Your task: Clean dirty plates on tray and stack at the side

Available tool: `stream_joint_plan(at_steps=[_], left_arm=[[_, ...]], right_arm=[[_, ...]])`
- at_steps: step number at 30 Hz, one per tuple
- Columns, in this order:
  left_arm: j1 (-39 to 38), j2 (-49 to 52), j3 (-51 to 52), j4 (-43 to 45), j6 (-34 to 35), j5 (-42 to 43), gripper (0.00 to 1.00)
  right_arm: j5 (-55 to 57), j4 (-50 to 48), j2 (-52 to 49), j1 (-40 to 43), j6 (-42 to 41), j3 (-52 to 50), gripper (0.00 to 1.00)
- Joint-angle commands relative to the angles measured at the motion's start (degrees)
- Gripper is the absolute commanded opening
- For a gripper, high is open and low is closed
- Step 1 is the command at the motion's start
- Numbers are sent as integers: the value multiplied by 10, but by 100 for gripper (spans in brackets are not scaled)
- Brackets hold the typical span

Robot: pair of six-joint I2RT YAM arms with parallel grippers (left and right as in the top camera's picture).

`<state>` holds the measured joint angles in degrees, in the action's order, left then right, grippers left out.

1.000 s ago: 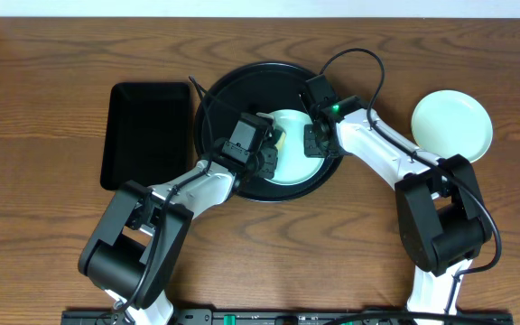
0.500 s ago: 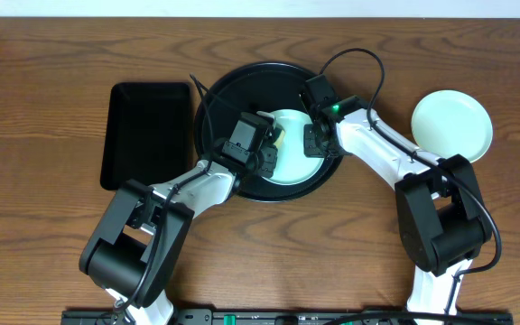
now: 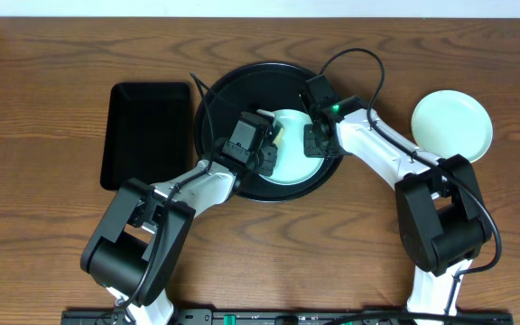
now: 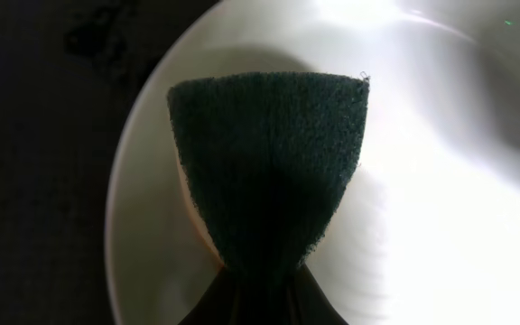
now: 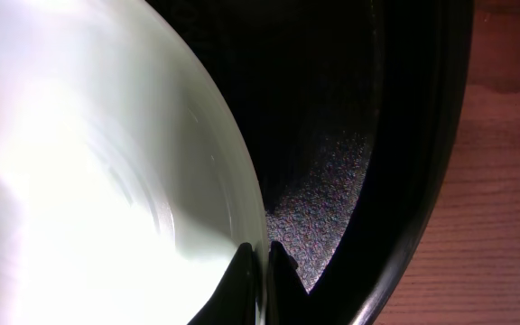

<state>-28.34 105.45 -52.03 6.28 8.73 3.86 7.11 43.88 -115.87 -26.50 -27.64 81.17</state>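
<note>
1. One black tray [image 3: 242, 81] holds a pale plate [image 3: 294, 167]; I see a second plate [image 3: 451, 125] on the table [image 3: 43, 72], off to the right.
2. My left gripper [image 4: 262, 293] pinches a dark scouring pad [image 4: 269, 171] on the tray's plate.
3. My right gripper [image 5: 260, 257] clamps that plate's rim.

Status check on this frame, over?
Left gripper shut on scouring pad, over plate in round tray. Right gripper pinching its rim. Second plate on table, right. No obstruction seen.
</note>
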Motion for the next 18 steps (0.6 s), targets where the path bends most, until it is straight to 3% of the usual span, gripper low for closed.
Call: stream_joint_plan(at_steps=[1, 18], left_arm=[[4, 17, 4, -3, -12, -46, 8], [4, 18, 4, 15, -12, -46, 8]], right_arm=[[-3, 1, -2, -6, 5, -6, 1], [-3, 0, -2, -6, 5, -6, 1]])
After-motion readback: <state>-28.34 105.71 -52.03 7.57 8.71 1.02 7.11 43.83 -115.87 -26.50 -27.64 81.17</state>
